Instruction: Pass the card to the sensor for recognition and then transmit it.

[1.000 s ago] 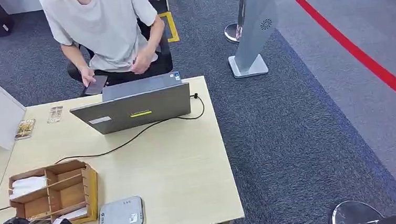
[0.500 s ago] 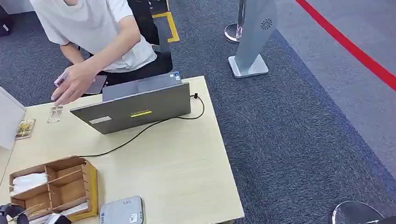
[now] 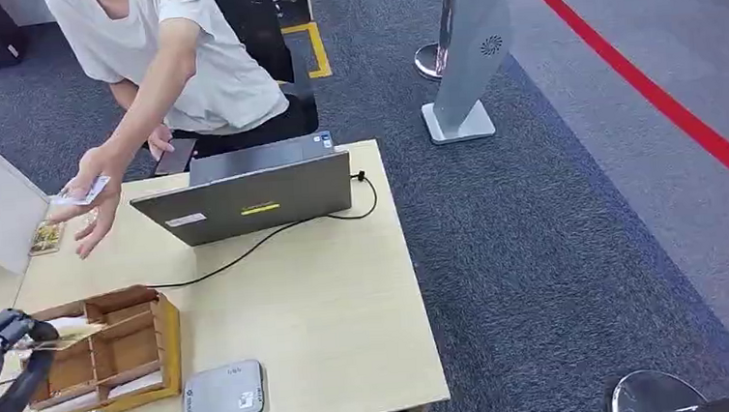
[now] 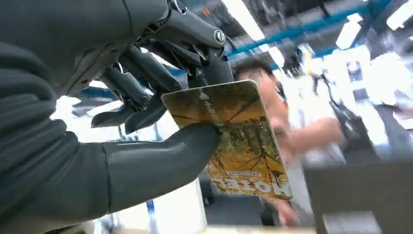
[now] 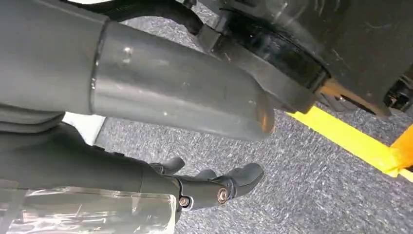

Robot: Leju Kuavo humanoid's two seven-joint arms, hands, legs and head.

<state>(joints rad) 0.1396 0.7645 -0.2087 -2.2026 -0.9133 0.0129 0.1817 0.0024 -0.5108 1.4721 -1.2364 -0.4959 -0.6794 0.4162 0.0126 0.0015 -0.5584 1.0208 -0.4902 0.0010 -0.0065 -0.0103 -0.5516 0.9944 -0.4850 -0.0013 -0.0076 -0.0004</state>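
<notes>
One card [image 4: 234,141] pinched in L hand [image 4: 122,146]; R hand [image 5: 204,187] fingers loosely apart, holding nothing.

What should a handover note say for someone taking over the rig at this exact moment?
Left hand: pinches a yellow card between thumb and fingers, raised above the cardboard organizer at the table's near left.
Right hand: hangs over the carpet, holds nothing, fingers loosely curled.
Grey sensor: on the table's near edge, right of the organizer.
Person: behind the laptop, reaching out with another card in hand.
Done: card picked up.
Left: present it to the sensor, then pass it on.
</notes>
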